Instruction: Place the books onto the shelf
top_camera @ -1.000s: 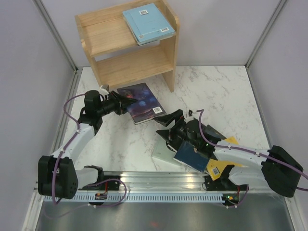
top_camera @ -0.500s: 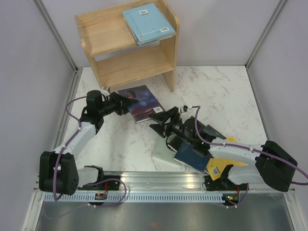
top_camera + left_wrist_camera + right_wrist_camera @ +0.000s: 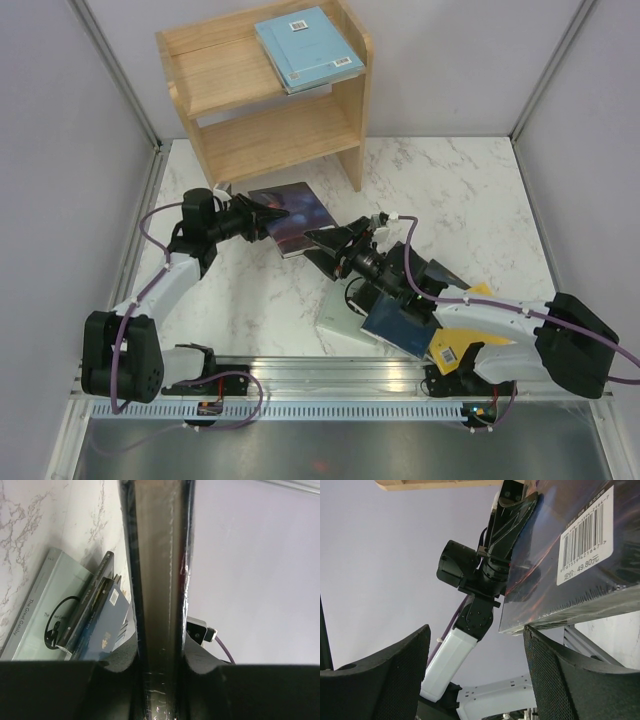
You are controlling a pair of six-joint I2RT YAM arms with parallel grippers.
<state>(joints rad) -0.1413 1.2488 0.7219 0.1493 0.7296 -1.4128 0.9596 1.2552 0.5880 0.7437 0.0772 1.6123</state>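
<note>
A white, grey-veined table (image 3: 450,180) is enclosed on three sides by plain pale grey walls (image 3: 460,60). The shelf (image 3: 362,110), of light wood, is stood at the back of the table, close to the rear wall. A light blue book (image 3: 305,45) is laid flat on its top tier, barcode up, with the edge of another book showing beneath it. An aluminium rail (image 3: 330,372) runs along the table edge farthest from the shelf, and both arm bases are fixed there.

Just in front of the shelf's foot, the dark purple book (image 3: 300,212) is held clear of the table. The left gripper (image 3: 268,214) is clamped on the edge of this book that faces the left arm, and the book is seen edge-on between its fingers in the left wrist view. The right gripper (image 3: 322,250) is placed at the book's corner farthest from the shelf, with its fingers spread apart. In the right wrist view the barcode corner lies just above one finger, and contact cannot be told.

Farther from the shelf, under the right arm, a loose pile is seen: a pale book (image 3: 338,320), a navy book (image 3: 395,325), a yellow book (image 3: 455,345) and a black book (image 3: 440,275).
</note>
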